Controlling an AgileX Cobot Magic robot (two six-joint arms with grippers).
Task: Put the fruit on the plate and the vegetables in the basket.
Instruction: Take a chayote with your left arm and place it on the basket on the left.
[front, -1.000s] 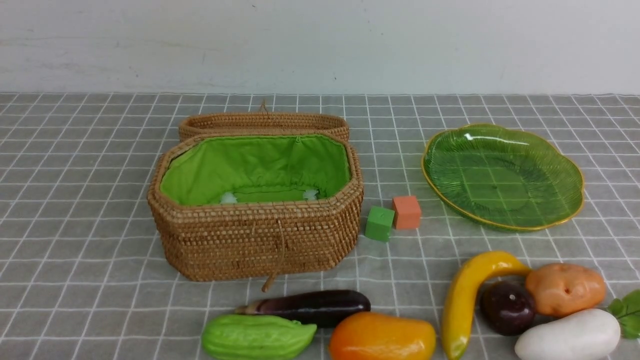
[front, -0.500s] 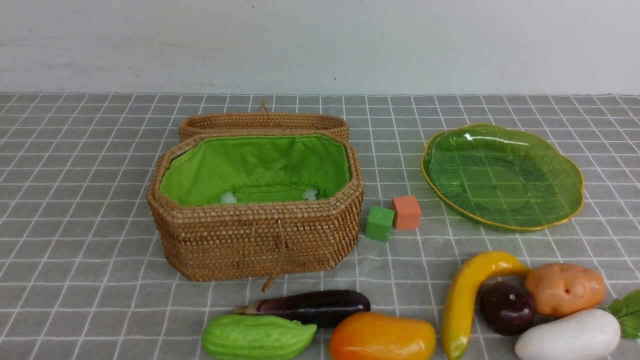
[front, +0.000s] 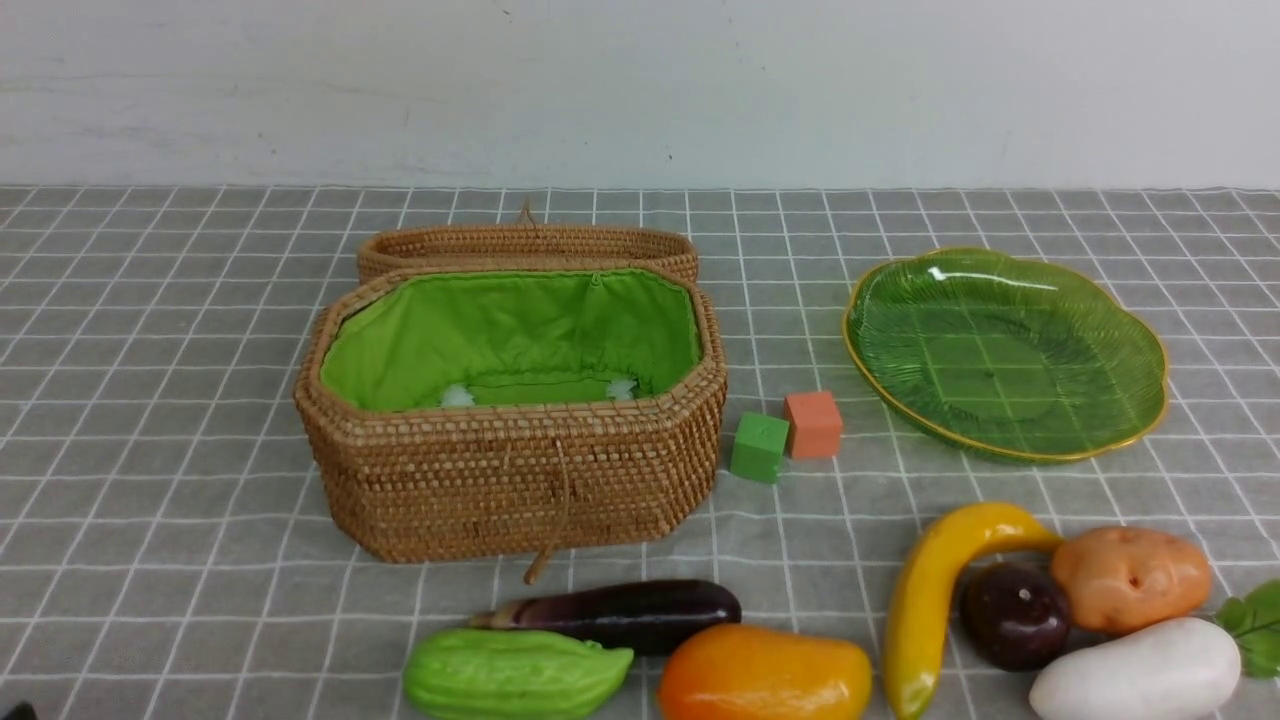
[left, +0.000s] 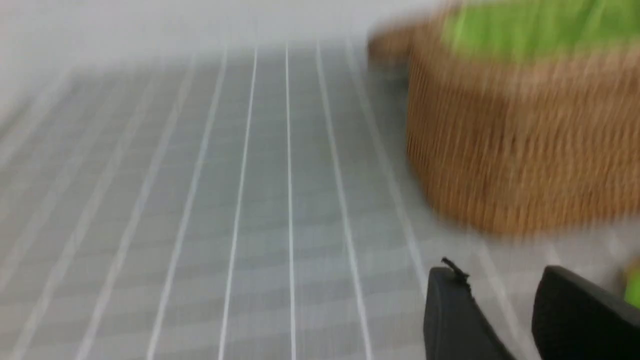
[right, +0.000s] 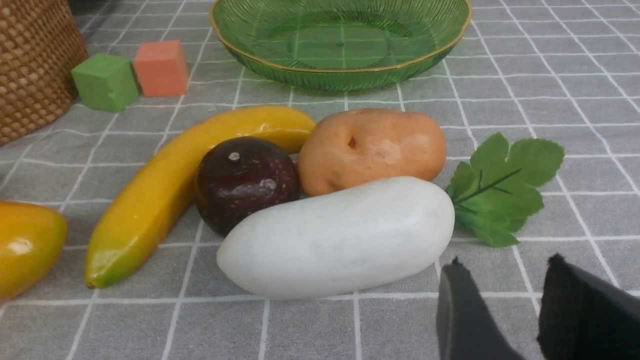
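The open wicker basket (front: 510, 470) stands left of centre, and the green plate (front: 1005, 445) sits empty at the right. Along the near edge lie the gourd (front: 510, 675), eggplant (front: 620, 612), mango (front: 765, 675), banana (front: 930, 600), dark purple fruit (front: 1015, 615), potato (front: 1130, 575) and white radish (front: 1135, 670). My right gripper (right: 505, 265) is open and empty, just short of the radish (right: 340, 237), near its leaves (right: 500, 190). My left gripper (left: 500, 272) is open and empty, low over the cloth, near the basket (left: 520, 140); that view is blurred.
A green cube (front: 759, 447) and an orange cube (front: 813, 424) sit between basket and plate. The basket's lid (front: 528, 243) lies open behind it. A grey checked cloth (front: 150, 400) covers the table up to a white wall.
A dark tip has come into the bottom left corner of the front view. None of the objects on the table has moved.
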